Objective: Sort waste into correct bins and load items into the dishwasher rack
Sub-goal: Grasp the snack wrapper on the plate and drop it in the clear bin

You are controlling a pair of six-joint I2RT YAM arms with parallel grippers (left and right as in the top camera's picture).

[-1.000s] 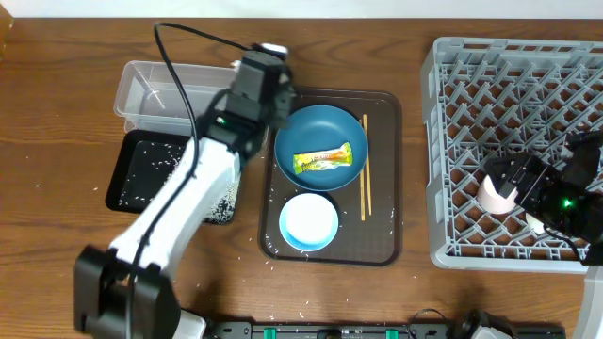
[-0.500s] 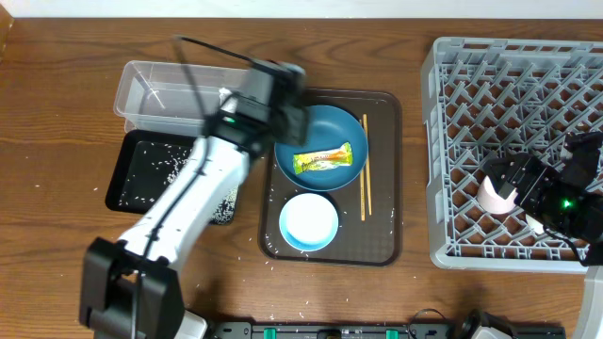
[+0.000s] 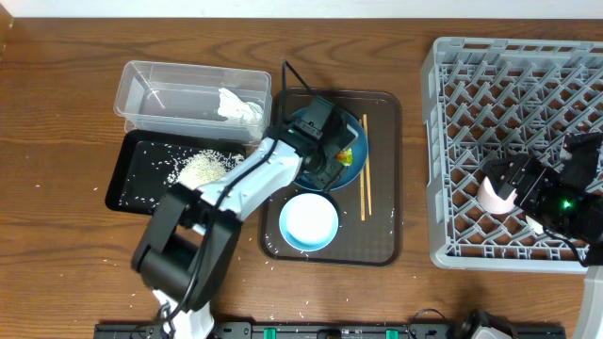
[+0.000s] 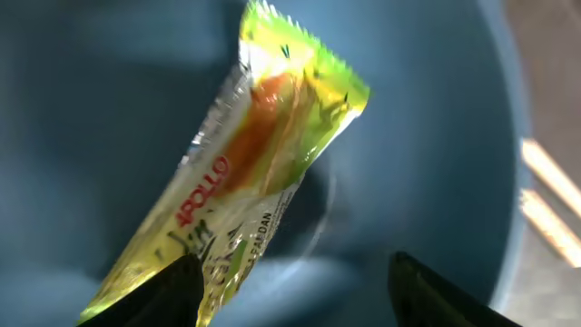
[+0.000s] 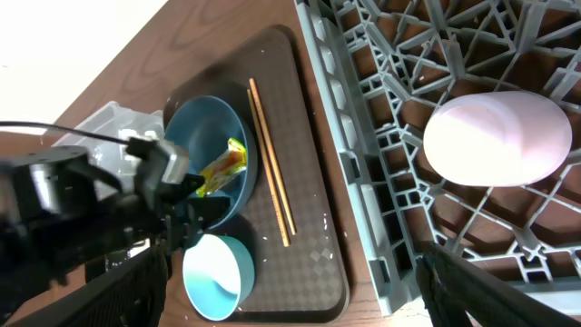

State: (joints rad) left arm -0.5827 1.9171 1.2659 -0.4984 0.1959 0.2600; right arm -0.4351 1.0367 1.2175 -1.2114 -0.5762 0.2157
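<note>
A yellow-green snack wrapper (image 4: 263, 173) lies on the round blue plate (image 4: 436, 136), where it fills the left wrist view. My left gripper (image 4: 295, 304) hangs open close over it, its left finger (image 4: 168, 292) at the wrapper's lower end. From overhead the left gripper (image 3: 325, 155) covers most of the plate (image 3: 303, 127), with only a bit of wrapper (image 3: 347, 153) showing. A crumpled white tissue (image 3: 240, 105) rests in the clear tub (image 3: 151, 80). Rice (image 3: 203, 169) is piled in the black tray (image 3: 127, 188). My right gripper (image 3: 509, 179) stands open over the grey rack (image 3: 518, 66), beside a pink cup (image 5: 497, 136).
The brown serving tray (image 3: 386, 235) carries the plate, a light blue bowl (image 3: 309, 221) and wooden chopsticks (image 3: 365, 179). Loose rice grains are scattered on the wooden table around the black tray. The rack's near wall (image 5: 363, 182) stands between my right gripper and the serving tray.
My left arm swung from over the clear tub to the blue plate and its jaws opened. The tissue now lies in the tub. The right arm has not moved.
</note>
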